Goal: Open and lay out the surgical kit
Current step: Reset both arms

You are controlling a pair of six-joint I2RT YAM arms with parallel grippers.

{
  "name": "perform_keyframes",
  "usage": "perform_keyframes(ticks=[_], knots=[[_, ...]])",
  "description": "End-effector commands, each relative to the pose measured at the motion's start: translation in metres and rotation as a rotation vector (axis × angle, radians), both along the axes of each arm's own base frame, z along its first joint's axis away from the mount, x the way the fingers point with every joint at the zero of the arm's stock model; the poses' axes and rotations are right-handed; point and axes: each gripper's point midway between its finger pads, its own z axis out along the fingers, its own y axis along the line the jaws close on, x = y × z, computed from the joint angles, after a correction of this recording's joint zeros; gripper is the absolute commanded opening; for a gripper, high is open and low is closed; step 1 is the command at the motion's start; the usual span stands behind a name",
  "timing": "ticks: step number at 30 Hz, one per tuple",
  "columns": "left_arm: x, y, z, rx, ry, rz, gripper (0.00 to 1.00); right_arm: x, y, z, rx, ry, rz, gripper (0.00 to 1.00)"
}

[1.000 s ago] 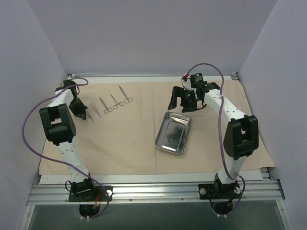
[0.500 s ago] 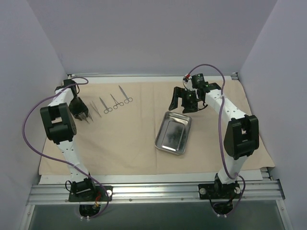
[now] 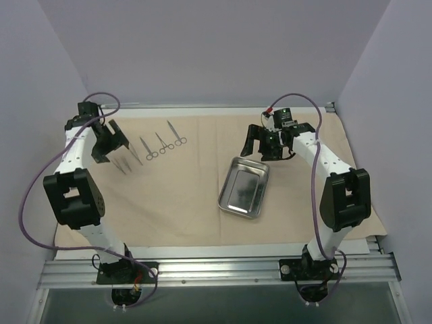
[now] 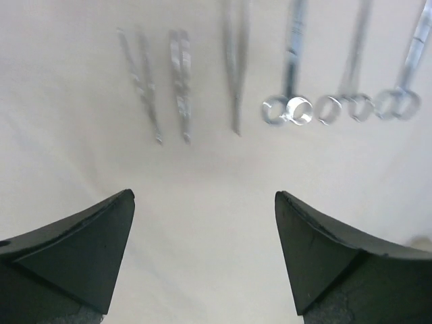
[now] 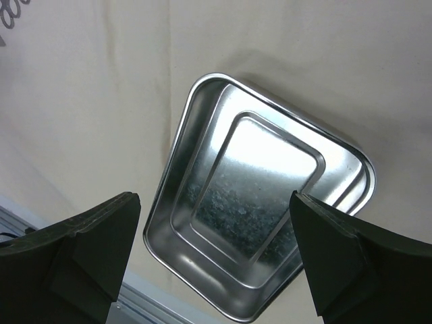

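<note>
From the top camera I see the beige cloth wrap [image 3: 189,209] spread out flat over the table, with both arms reaching over it. The steel tray [image 3: 244,187] sits on the cloth right of the middle, turned a bit slantwise. Well off to the left, near the back edge, the ring-handled instruments [image 3: 162,142] lie in a neat row, side by side and not touching. The tweezers [image 3: 135,154] lie just left of them in the same row. The left gripper [image 3: 113,152] hangs over the left end of that row with its fingers spread wide and nothing between them. The right gripper [image 3: 260,154] hangs just behind the tray — its fingers are spread wide too, and they hold nothing. A metal rail [image 3: 216,268] runs along the near edge where the arms are bolted. From the left wrist camera I look down at the cloth between two dark fingers [image 4: 74,256] that stand far apart. Ahead of them I count three tweezers on the left and three ring-handled instruments on the right, all flat on the cloth, with the rings toward me. From the right wrist camera the tray shows in the gap between the two wide-open fingers [image 5: 74,263] — it lies on the cloth below them, shiny, with round corners and a step inside. I cannot tell how high the fingers are above it.
</note>
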Motion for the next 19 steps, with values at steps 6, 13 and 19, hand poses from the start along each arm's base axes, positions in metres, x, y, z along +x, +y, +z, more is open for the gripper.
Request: perform_keyframes(ticks=[6,13,19], knots=[[-0.008,-0.165,0.081,-0.300,-0.488,-0.335,0.94,-0.018,0.000,-0.002,0.116,-0.233,-0.117,1.00],[-0.063,-0.249,0.096,-0.625,-0.693,-0.536,0.94,-0.057,0.004,0.025,0.187,-0.470,-0.184,1.00],[-0.124,-0.284,0.132,-0.877,-1.008,-0.676,0.94,-0.099,-0.007,0.028,0.203,-0.654,-0.173,1.00]])
